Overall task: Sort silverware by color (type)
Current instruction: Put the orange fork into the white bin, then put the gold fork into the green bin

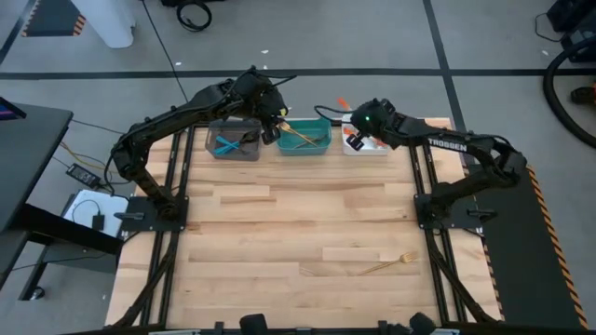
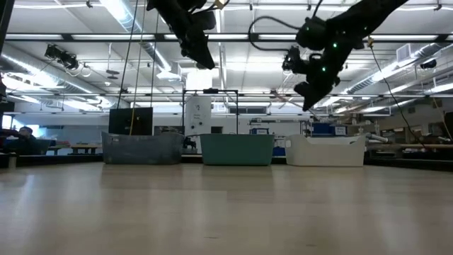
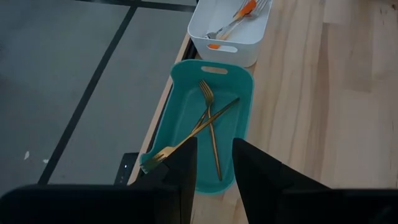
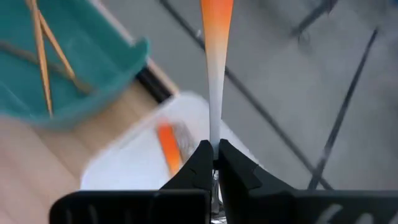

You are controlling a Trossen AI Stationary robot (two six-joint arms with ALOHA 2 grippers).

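Nearest me, 1 gold fork [image 1: 388, 265] lies alone on the wooden table [image 1: 298, 219], toward the near right and well apart from everything else, not yet sorted. At the far edge stand 3 bins in a row: the grey bin [image 1: 233, 141] on the left with blue-handled pieces in it, the teal bin [image 1: 307, 138] in the middle with gold forks [image 3: 210, 124] crossed inside, and the white bin [image 1: 365, 144] on the right with orange-handled pieces [image 3: 239, 14]. My left gripper [image 3: 212, 163] hangs above the teal bin's left end, fingers apart, and a gold utensil [image 3: 165, 152] shows at the tip of 1 finger; I cannot tell whether it is free of me or caught there. My right gripper [image 4: 214, 158] is above the white bin, fingers pinched together on an orange-handled utensil [image 4: 215, 68] whose handle sticks out beyond them toward the floor past the table. The risk I judge greatest is on the right: if I let go while the piece points outward, it could tip over the white bin's far rim and drop off the table. On the left, pulling away with the gold piece snagged could drag it out onto the rim.
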